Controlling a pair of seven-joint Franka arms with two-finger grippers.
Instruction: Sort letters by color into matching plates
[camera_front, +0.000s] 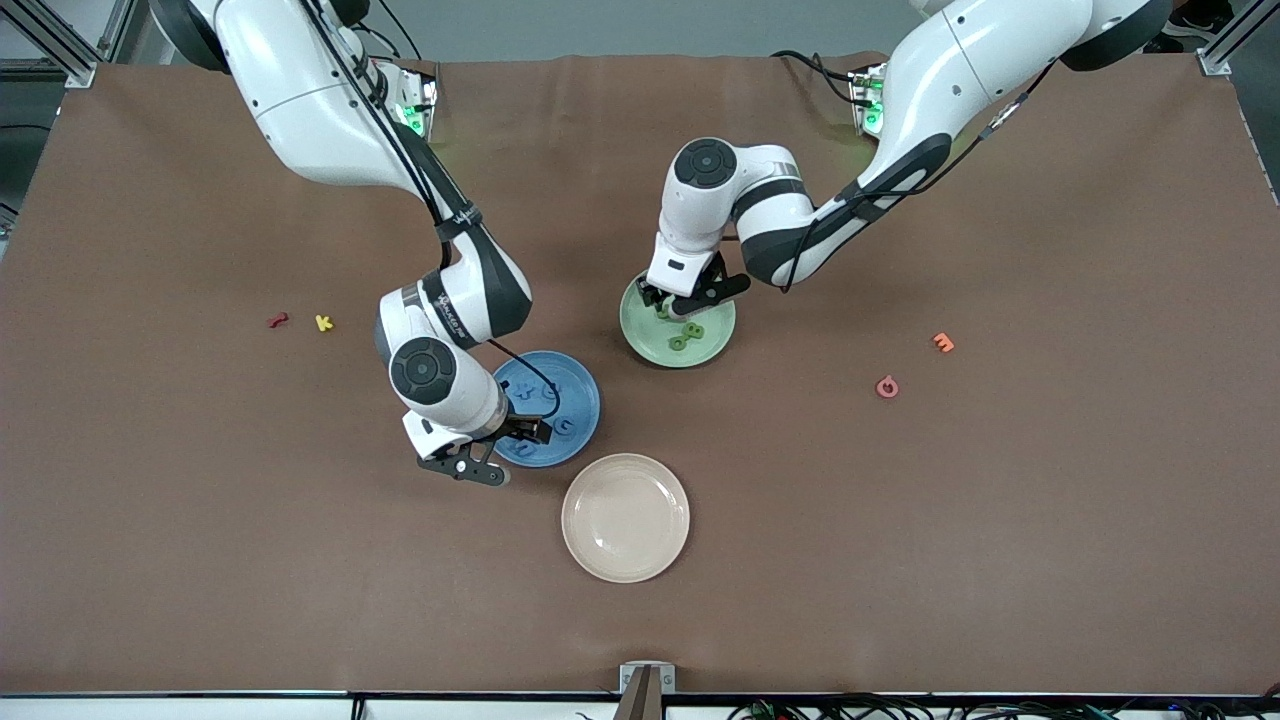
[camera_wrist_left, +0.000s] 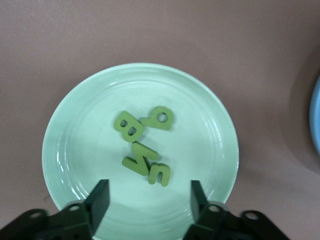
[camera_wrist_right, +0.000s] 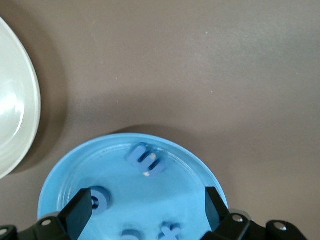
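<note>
Several dark green letters (camera_wrist_left: 145, 145) lie bunched in the middle of the pale green plate (camera_wrist_left: 200, 125). My left gripper (camera_wrist_left: 149, 192) hangs open just over that plate (camera_front: 640, 325), with nothing between its fingers. In the front view the green letters (camera_front: 686, 336) show under the left gripper (camera_front: 688, 298). Several blue letters (camera_wrist_right: 146, 159) lie in the blue plate (camera_wrist_right: 190, 180). My right gripper (camera_wrist_right: 147, 197) stands open and empty above them, over the part of the blue plate (camera_front: 585, 400) that is nearest the front camera. In the front view the right gripper (camera_front: 500, 450) covers that part.
A cream plate (camera_front: 625, 517) sits just nearer the front camera than the blue plate. A red letter (camera_front: 278, 321) and a yellow letter (camera_front: 323, 322) lie toward the right arm's end. An orange letter (camera_front: 943, 342) and a pink letter (camera_front: 887, 386) lie toward the left arm's end.
</note>
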